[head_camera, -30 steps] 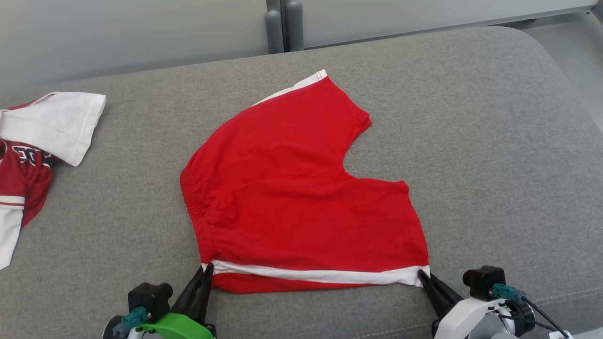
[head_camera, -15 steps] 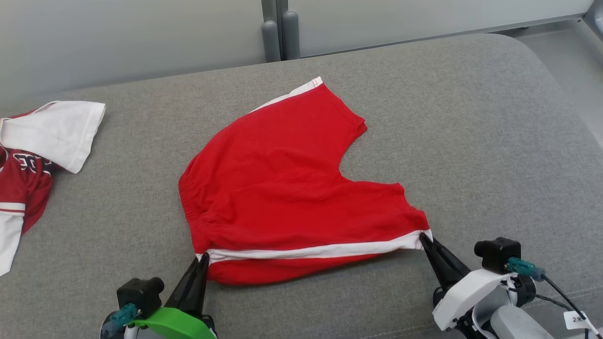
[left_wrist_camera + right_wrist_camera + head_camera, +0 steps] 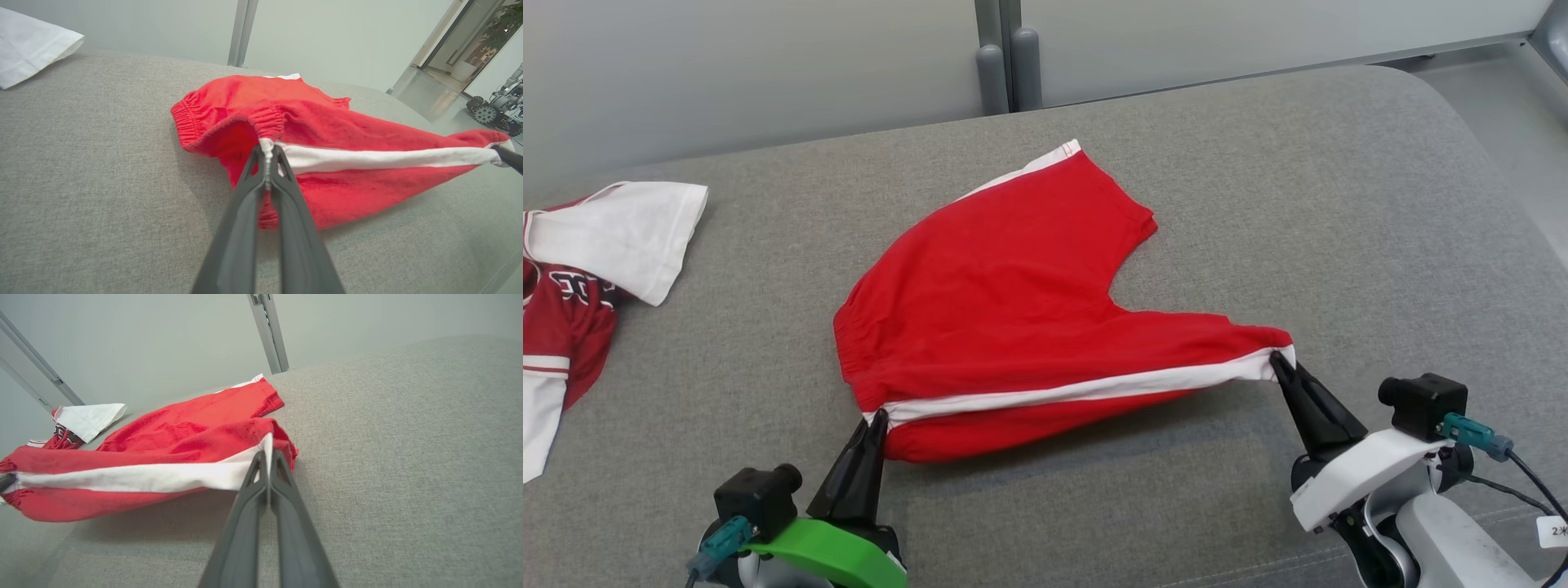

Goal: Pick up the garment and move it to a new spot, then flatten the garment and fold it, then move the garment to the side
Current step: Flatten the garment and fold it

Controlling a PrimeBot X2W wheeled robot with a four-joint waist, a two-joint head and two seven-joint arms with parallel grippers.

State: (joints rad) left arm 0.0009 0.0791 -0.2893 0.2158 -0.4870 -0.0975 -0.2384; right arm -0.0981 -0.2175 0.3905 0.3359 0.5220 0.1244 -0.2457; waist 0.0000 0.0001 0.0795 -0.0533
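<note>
**Head view: red shorts pinched at both ends of the white stripe**

A grey fabric cushion [image 3: 1339, 204] spans the frame. A pale partition wall [image 3: 768, 73] and two grey posts [image 3: 1001, 65] stand behind its far edge. The red shorts [image 3: 1013, 286] lie near the middle, with their near side raised off the fabric and stretched between the two grippers. The left gripper [image 3: 876, 420] is clamped on the waistband end of the white side stripe [image 3: 1078, 388], and the right gripper [image 3: 1278, 359] is clamped on its leg-hem end.

A red-and-white jersey [image 3: 572, 310] lies at the cushion's left edge, well apart from the shorts, with a bare strip between them. More bare cushion runs right of the shorts to the rounded far-right corner, and beyond that is floor [image 3: 1486, 90]. In the left wrist view, another wheeled robot [image 3: 494, 112] stands on that floor.
</note>
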